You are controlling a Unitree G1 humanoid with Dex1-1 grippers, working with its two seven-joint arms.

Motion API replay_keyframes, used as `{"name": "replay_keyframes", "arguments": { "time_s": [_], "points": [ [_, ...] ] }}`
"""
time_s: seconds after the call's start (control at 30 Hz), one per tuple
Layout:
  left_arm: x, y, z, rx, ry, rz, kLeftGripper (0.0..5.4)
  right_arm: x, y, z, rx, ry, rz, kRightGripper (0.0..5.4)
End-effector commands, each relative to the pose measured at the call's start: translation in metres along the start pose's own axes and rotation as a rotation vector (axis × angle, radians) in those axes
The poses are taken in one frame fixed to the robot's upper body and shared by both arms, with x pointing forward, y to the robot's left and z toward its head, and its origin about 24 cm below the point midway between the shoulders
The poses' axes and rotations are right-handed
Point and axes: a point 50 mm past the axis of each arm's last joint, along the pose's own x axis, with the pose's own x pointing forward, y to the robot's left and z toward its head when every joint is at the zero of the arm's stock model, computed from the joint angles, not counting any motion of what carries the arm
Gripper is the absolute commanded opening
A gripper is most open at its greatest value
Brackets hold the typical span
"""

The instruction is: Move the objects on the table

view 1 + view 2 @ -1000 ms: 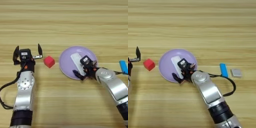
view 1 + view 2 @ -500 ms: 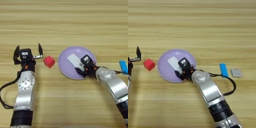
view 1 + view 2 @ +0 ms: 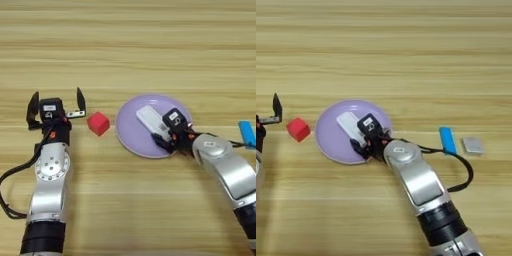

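Observation:
A small red cube (image 3: 98,123) lies on the wooden table (image 3: 130,45), just right of my left gripper (image 3: 56,104), which rests open with nothing between its fingers. The flat white oblong device (image 3: 150,120) lies slanted on the round lilac plate (image 3: 131,131). My right gripper (image 3: 165,133) sits over the plate's near right part, right at the device's near end and partly covering it. Far to the right, a small silver-grey square block (image 3: 473,145) lies flat on the wood.
A blue oblong piece (image 3: 446,140) lies between the plate and the silver-grey block. A black cable (image 3: 463,172) loops off my right forearm. Bare wood spans the far half of the table.
The lilac plate with the white device has slid slightly left, but my right gripper has stayed about where it was over the device's end. The left arm and red cube have stayed put.

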Motion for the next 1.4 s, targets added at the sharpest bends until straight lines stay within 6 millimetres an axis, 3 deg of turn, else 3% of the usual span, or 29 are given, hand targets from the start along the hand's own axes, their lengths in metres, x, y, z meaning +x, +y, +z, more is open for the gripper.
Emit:
{"name": "replay_keyframes", "arguments": {
  "time_s": [0.03,0.3,0.53,0.9,1.07,1.4],
  "points": [
    [0.000,0.000,0.001,0.003,0.006,0.005,5.40,-0.006,-0.001,0.012,0.013,-0.043,-0.010,2.91],
    [0.000,0.000,0.001,0.002,0.006,0.006,5.40,-0.022,-0.017,0.030,0.040,-0.119,-0.077,2.91],
    [0.000,-0.001,0.000,0.003,0.007,0.006,5.40,-0.039,-0.040,0.027,0.012,-0.156,-0.197,2.91],
    [-0.002,-0.002,0.001,-0.002,0.005,0.005,5.40,-0.074,-0.080,-0.008,0.077,-0.114,-0.394,2.91],
    [-0.002,-0.001,0.001,-0.002,0.005,0.006,5.40,-0.078,-0.084,-0.026,0.116,-0.078,-0.421,2.91],
    [-0.002,-0.001,0.001,-0.001,0.005,0.006,5.40,-0.067,-0.074,-0.049,0.157,-0.025,-0.386,2.91]
  ]
}}
